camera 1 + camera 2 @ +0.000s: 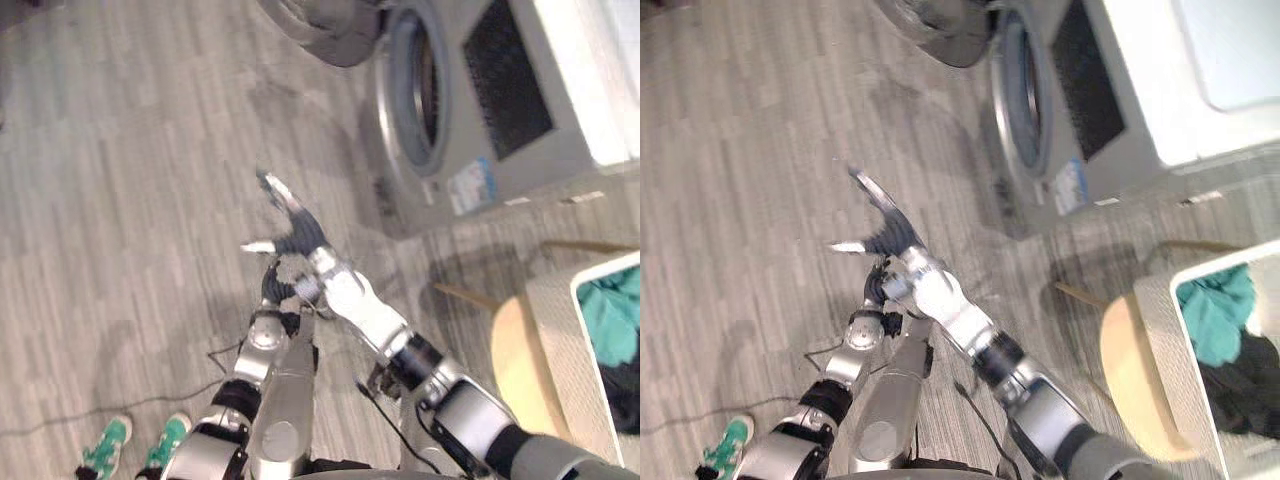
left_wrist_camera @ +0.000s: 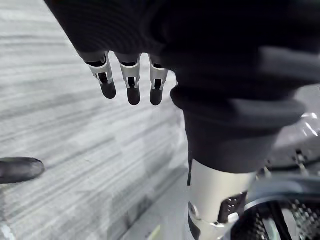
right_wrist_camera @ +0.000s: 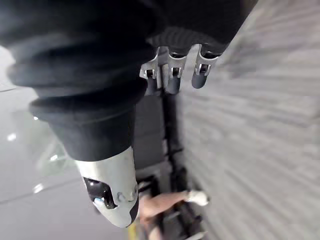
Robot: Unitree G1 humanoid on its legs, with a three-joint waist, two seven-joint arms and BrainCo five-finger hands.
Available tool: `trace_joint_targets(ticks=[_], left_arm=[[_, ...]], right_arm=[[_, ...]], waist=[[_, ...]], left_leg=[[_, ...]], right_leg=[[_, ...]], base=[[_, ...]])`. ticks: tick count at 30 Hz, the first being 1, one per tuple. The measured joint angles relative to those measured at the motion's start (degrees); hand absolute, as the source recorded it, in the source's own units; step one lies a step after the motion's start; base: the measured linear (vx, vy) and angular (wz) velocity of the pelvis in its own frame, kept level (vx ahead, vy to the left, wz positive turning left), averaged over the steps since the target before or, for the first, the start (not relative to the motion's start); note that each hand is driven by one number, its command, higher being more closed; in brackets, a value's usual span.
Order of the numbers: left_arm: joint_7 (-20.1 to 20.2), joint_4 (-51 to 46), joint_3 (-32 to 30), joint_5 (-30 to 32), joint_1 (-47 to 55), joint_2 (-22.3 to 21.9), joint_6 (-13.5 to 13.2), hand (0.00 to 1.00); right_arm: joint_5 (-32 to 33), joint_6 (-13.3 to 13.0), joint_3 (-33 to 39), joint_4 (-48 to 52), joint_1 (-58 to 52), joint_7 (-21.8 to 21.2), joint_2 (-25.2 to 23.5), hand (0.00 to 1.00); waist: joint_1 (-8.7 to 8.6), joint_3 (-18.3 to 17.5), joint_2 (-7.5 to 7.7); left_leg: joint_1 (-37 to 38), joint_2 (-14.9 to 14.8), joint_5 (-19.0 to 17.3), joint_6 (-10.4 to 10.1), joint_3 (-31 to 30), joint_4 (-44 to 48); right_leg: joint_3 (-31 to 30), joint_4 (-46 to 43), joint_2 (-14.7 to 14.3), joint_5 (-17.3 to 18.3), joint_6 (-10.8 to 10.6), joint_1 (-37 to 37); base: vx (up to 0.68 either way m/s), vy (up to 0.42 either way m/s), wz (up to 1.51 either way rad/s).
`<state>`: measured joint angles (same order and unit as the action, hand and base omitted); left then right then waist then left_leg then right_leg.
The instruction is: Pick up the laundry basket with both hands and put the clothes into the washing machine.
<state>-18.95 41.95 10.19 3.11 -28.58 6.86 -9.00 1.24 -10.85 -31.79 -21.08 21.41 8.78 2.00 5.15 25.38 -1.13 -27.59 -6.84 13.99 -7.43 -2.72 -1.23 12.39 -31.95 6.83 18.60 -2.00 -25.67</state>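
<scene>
— So, where is the laundry basket point(image 1: 565, 350)?
— On a wooden stool at the near right, with teal and dark clothes point(image 1: 612, 312) inside. Neither hand touches it.
— And the hands?
— The right hand point(image 1: 293, 230) hangs over bare floor, well left of the basket, fingers spread wide and empty. The left hand point(image 2: 131, 82) is close by on its near side, fingers straight, also empty.
— The washing machine point(image 1: 530, 150)?
— Far right, its door point(image 1: 330, 30) open.
— Which step, then?
— The pickup, not yet begun, I'd judge. Both hands must swing right and take opposite sides of the basket.
</scene>
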Motion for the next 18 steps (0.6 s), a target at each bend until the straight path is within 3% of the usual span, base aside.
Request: trace_joint_targets(ticks=[4, 7, 10, 16, 18], left_arm=[[-0.1, 3.9, -1.1, 0.3, -7.6, 6.8, 0.4, 0.00], [-0.2, 10.6, -3.5, 0.3, -16.9, 17.1, 1.1, 0.00], [-1.0, 12.2, -6.1, 0.4, -23.1, 24.3, 1.8, 0.00], [-2.4, 9.4, -11.4, 2.2, -26.8, 28.8, 3.7, 0.00], [-2.3, 9.2, -15.6, 2.7, -26.7, 29.7, 4.5, 0.00]], right_arm=[[-2.0, -0.2, 5.6, 2.2, -6.7, -1.7, 2.8, 0.00], [-2.4, -0.8, 10.8, 2.3, -9.5, -3.3, 6.0, 0.00], [-2.4, -2.0, 16.0, 2.4, -12.9, -3.8, 8.5, 0.00], [-2.4, -2.8, 19.0, 12.7, -20.1, -3.6, 8.5, 0.00], [-2.2, -3.3, 19.6, 17.8, -21.2, -3.6, 8.2, 0.00]], waist=[[-2.16, 1.1, 2.06], [-4.62, 2.5, 4.78], [-6.10, 2.9, 5.50], [-6.18, 3.2, 6.15], [-5.78, 3.6, 6.91]], left_leg=[[0.3, -1.3, 0.0, 0.0, 4.7, -0.8], [0.1, -2.2, -0.3, 0.4, 8.0, -0.9], [-1.3, -2.9, -0.3, 0.5, 9.5, -0.8], [-3.2, -4.6, -1.4, 1.4, 12.4, 1.2], [-4.7, -6.1, -3.8, 1.4, 14.0, 4.6]], right_leg=[[-4.6, 0.2, -1.6, -1.5, -0.1, -3.0], [-7.7, 2.0, -2.9, -3.6, -0.6, -4.7], [-9.5, 5.2, -3.8, -6.0, -1.2, -5.7], [-11.6, 9.5, -5.2, -8.9, -1.3, -5.8], [-12.6, 10.6, -6.0, -9.8, -1.1, -6.0]], base=[[-0.04, -0.032, -0.68], [0.00, -0.005, -0.60], [0.03, 0.030, -0.45], [0.03, 0.010, -0.28], [-0.02, 0.009, -0.36]])
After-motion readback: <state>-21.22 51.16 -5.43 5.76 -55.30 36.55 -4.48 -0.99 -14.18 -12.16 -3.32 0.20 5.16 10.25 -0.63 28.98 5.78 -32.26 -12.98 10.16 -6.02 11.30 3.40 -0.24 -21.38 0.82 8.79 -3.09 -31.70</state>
